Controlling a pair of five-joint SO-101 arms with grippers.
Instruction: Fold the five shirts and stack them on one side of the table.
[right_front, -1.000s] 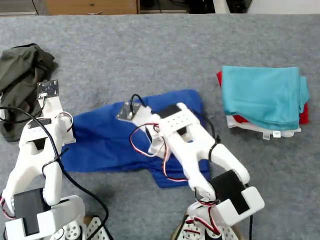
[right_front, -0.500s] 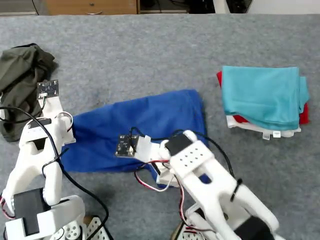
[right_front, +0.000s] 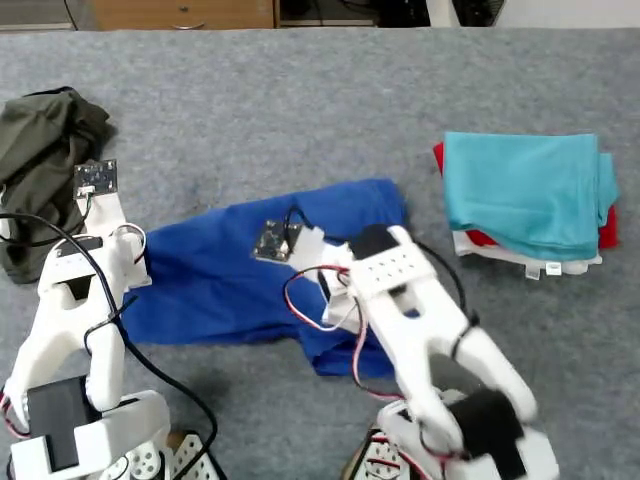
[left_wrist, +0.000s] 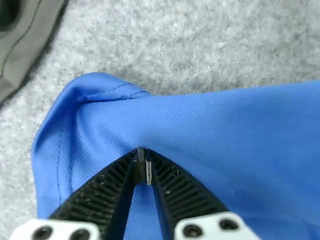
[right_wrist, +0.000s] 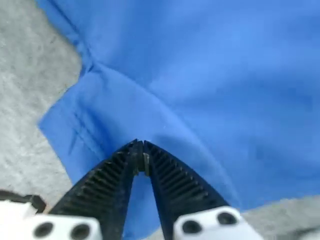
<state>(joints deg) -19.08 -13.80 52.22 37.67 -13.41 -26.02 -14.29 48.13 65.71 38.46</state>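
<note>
Half a second ago the right arm's wrist hung over the near hem of the blue shirt (right_front: 220, 270); it has since swung back toward 12 o'clock and now sits over the shirt's middle. The left arm has kept its place at the shirt's 9 o'clock end.

The blue shirt lies spread across the centre of the grey worktop (right_front: 300, 100), with a flap trailing toward 6 o'clock. The left gripper (left_wrist: 141, 162) has its fingers closed on a peak of blue cloth near a stitched corner. The right gripper (right_wrist: 139, 152) has its fingers pressed together at a ridge in the fabric; whether they pinch it cannot be told.

An olive shirt (right_front: 45, 150) lies crumpled at 10 o'clock. At 3 o'clock a teal shirt (right_front: 525, 190) tops a folded stack over a red shirt (right_front: 606, 225) and a white shirt (right_front: 500, 250).
</note>
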